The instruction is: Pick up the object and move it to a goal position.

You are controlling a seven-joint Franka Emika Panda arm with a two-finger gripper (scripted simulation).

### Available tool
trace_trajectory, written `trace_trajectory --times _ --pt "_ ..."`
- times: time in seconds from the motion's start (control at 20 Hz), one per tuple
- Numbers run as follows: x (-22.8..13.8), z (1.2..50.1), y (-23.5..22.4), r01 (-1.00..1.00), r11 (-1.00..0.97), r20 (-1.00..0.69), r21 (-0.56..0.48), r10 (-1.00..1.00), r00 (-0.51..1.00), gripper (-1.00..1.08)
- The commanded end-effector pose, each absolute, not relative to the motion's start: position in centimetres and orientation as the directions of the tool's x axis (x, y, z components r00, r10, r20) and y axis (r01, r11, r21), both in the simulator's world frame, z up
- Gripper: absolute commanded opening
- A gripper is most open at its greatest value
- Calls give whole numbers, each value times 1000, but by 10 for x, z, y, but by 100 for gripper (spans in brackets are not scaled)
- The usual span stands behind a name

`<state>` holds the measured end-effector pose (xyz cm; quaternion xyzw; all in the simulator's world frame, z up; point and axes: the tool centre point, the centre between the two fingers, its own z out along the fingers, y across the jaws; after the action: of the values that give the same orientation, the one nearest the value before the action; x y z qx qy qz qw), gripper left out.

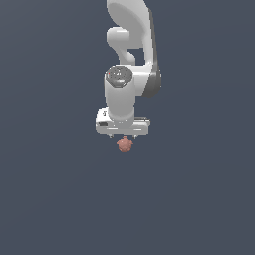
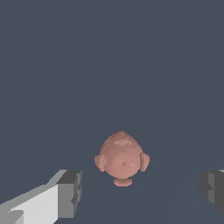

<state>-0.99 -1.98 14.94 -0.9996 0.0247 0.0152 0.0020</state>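
As the wrist view shows it, the gripper (image 2: pixel 140 192) stands with its fingers well apart: one grey-tipped finger (image 2: pixel 70 193) on a white body on one side, the other grey finger (image 2: pixel 213 190) at the picture's edge on the other, and bare floor between them.

Item 1, blob (image 2: pixel 122 158): reddish-pink, roundish, lumpy, with a small lobe on either side and a short foot-like nub on its camera-facing side. It lies on the dark grey-blue floor (image 2: pixel 109 57), in line with the gap between the fingers. Neither finger touches it; clear floor shows between it and each finger.

Item 2, arm (image 1: pixel 130 55): white, with a dark band along its right side in the exterior view. It comes in from the top of that view and ends in a wide, flat white hand. A round grey cap sits on the joint above the hand.

Item 3, gripper, exterior view (image 1: pixel 122 136): the fingers are mostly hidden under the hand; only small dark tips show at its lower edge. The blob (image 1: pixel 124 145) appears just below the hand's lower edge, about centred on it and much smaller than it.

Item 4, floor (image 1: pixel 50 199): plain, uniform, unmarked on every side of the arm in the exterior view.
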Motion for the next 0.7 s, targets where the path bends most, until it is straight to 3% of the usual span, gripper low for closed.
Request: trace_trajectory --times 0.0,0.65 --pt "-10 149 -20 -49 -999 -30 -3 -49 998 100" --pt "-8 164 -43 -78 -997 -27 16 -78 997 100"
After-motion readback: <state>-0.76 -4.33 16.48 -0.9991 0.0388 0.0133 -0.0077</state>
